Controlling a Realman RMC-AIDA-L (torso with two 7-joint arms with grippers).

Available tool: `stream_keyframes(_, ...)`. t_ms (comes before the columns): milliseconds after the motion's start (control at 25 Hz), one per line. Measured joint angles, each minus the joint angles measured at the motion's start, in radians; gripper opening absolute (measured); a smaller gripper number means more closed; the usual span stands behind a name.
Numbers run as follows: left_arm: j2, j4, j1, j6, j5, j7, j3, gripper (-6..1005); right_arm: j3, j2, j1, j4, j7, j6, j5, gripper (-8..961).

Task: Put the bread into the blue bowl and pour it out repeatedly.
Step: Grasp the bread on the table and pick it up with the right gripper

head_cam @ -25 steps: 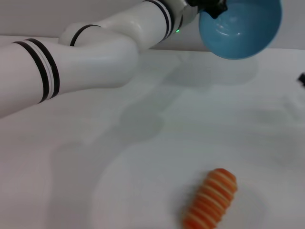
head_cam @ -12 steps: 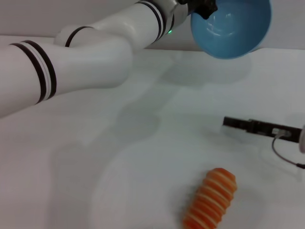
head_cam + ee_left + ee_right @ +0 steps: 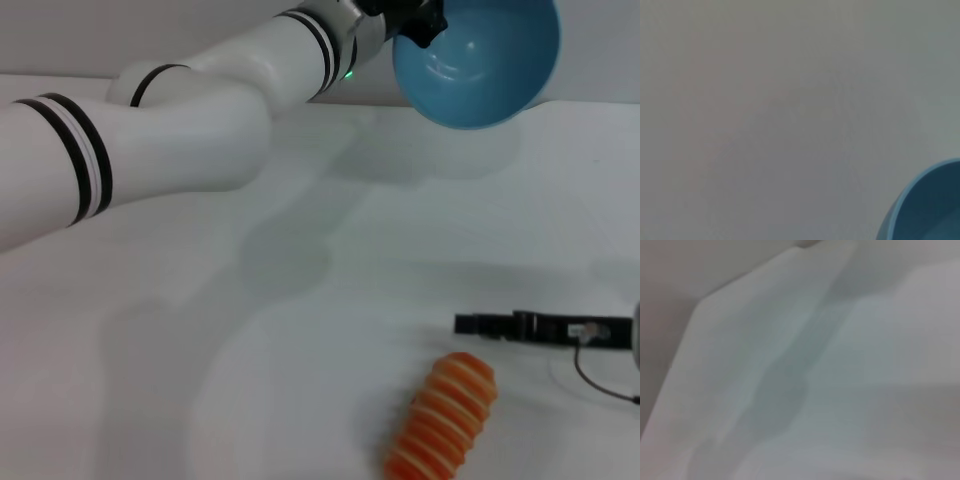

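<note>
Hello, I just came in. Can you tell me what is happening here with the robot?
The left gripper holds the blue bowl up in the air at the far side of the white table, tipped so that its empty inside faces the camera. The bread lies on the table at the near side, outside the bowl. The right gripper reaches in low from the right, just behind the bread and not touching it. So the bread is out of the bowl and not yet picked up.

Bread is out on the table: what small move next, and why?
Probably lower the right claw onto the bread, just nearer the robot. The loaf lies free, and the left claw holds the blue bowl tipped and empty, so a refill looks due.
</note>
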Motion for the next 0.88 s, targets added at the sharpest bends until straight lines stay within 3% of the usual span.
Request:
stream_keyframes(240,-0.001,0.0,-0.001,0.0,0.0,-0.005,0.0,-1,0.013,-0.004,0.0,-0.035,0.089,-0.012,-0.139,633)
stream_keyframes(400,-0.001,0.0,0.0,0.001,0.0,-0.01,0.003,-1,0.011,0.005,0.008,-0.038,0.087,-0.011,-0.148,632)
stream_keyframes(520,-0.001,0.0,0.001,0.001,0.0,-0.01,0.003,0,0.004,0.024,0.011,-0.05,0.085,-0.029,-0.154,631)
stream_keyframes(880,-0.001,-0.007,0.0,0.002,0.0,-0.011,0.005,1,0.024,0.026,-0.009,-0.059,0.093,-0.08,-0.153,633)
